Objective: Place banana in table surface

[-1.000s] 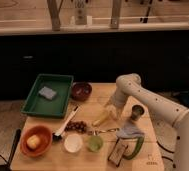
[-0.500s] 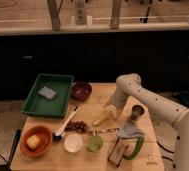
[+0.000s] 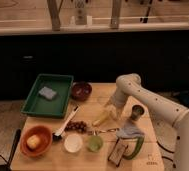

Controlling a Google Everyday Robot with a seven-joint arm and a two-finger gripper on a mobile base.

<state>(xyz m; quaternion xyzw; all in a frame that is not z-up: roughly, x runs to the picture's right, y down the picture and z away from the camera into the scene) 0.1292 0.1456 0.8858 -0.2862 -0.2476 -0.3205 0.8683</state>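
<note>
1. The white arm is reaching down over the middle of the table surface [image 3: 100, 95], its gripper [image 3: 110, 110] sitting at the upper end of the banana [image 3: 102, 118]; whether the gripper is gripping the fruit or has let go cannot be told.
2. The banana is lying on or just above the planks, tilted, near the table's centre, so the task appears to be reaching its set-down step.
3. The next move is probably calling for a clean release and a straight lift, without dragging the fruit.
4. Room is running tight: grapes [image 3: 78, 126] are lying just left, a metal cup [image 3: 137, 111] right, a blue cloth [image 3: 129, 132] in front.
5. Open planks are showing behind the gripper, between the dark red bowl [image 3: 81, 90] and the arm.
6. The green tray [image 3: 48, 95] is overhanging the far left edge, well apart.
</note>
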